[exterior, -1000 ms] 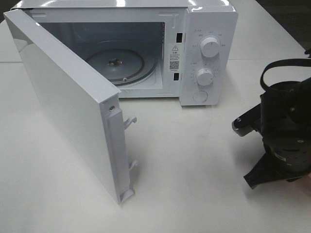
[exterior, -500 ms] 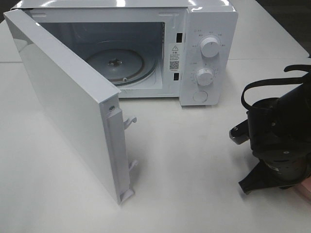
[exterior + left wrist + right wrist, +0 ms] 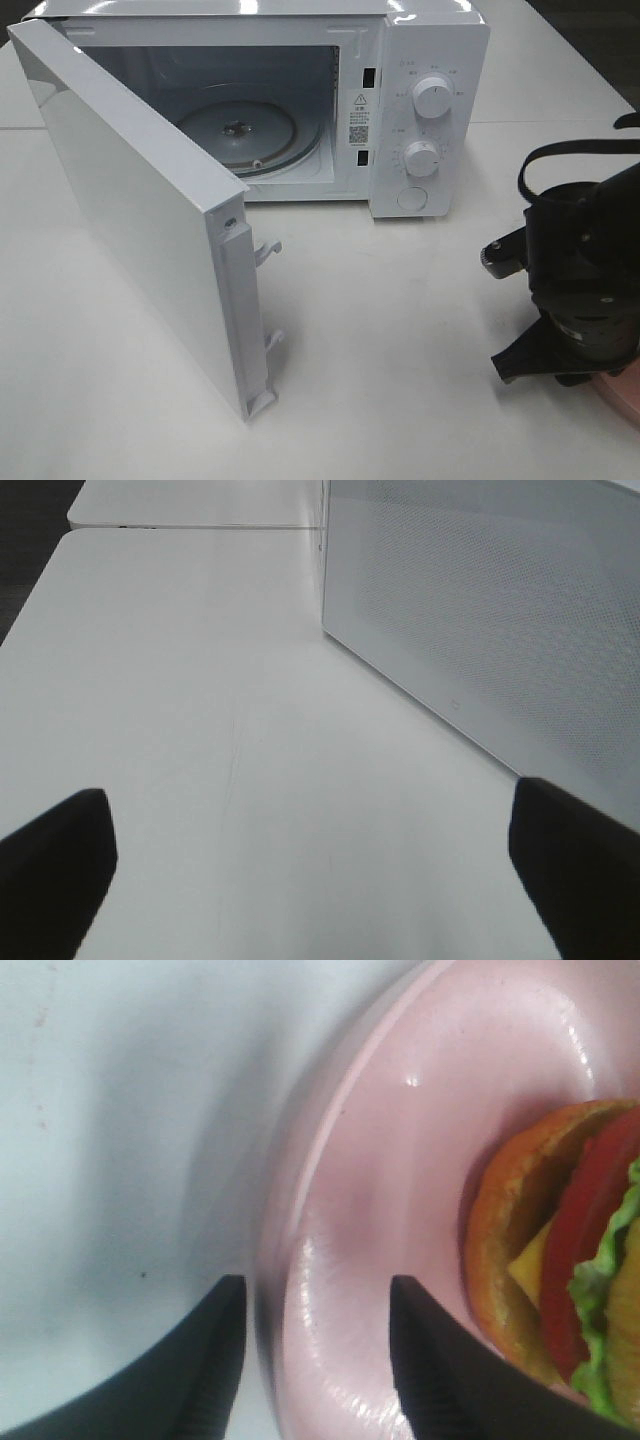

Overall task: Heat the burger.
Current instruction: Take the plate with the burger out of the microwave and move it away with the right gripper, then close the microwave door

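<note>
The burger (image 3: pixel 560 1270), with an orange-brown bun, red tomato, green lettuce and yellow cheese, lies on its side on a pink plate (image 3: pixel 420 1110) in the right wrist view. My right gripper (image 3: pixel 312 1295) is open, its two dark fingers straddling the plate's rim, one outside over the table and one inside over the plate. In the high view the right arm (image 3: pixel 585 270) covers the burger, and only a corner of the plate (image 3: pixel 625 395) shows. My left gripper (image 3: pixel 320 830) is open over bare table beside the microwave's open door.
The white microwave (image 3: pixel 430 60) stands at the back with its door (image 3: pixel 130 200) swung wide open toward the front left. Its glass turntable (image 3: pixel 240 130) is bare. Two knobs (image 3: pixel 432 95) sit on its right panel.
My right gripper has stayed open. The right arm shifted left, then back right and lower, and the pink plate's edge came into view at the lower right.
</note>
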`<control>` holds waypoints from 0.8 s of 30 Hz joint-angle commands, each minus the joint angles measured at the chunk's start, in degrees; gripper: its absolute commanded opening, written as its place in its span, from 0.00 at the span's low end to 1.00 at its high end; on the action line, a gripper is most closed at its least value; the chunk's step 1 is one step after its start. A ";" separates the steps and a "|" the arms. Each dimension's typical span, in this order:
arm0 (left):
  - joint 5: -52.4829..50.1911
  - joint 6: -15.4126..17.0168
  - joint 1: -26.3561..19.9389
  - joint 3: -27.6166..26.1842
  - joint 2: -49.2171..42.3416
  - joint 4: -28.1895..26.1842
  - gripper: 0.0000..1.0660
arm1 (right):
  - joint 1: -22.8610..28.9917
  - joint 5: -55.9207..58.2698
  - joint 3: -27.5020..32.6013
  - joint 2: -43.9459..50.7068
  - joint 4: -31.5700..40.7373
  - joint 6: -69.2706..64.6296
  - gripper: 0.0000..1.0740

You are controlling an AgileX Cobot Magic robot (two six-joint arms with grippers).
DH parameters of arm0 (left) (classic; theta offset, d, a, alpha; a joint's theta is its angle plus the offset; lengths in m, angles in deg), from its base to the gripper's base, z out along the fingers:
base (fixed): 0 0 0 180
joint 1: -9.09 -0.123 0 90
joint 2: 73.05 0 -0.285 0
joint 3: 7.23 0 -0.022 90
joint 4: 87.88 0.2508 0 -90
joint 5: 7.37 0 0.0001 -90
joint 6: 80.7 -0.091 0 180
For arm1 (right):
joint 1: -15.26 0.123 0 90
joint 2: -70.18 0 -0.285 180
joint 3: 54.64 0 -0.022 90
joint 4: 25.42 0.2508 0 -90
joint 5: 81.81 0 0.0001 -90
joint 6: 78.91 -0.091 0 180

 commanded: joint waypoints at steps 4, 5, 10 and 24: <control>-0.52 0.29 0.00 0.17 -1.32 -0.40 0.94 | -0.06 1.20 0.29 8.19 6.88 9.45 0.47; -0.52 0.29 0.00 0.17 -1.32 -0.40 0.94 | -0.06 1.20 0.29 9.63 8.31 11.12 0.47; -0.52 0.29 0.00 0.17 -1.32 -0.40 0.94 | -0.06 0.97 0.29 16.44 15.36 20.28 0.47; -0.52 0.29 0.00 0.17 -1.32 -0.40 0.94 | -0.06 2.52 -0.23 34.03 39.13 49.79 0.65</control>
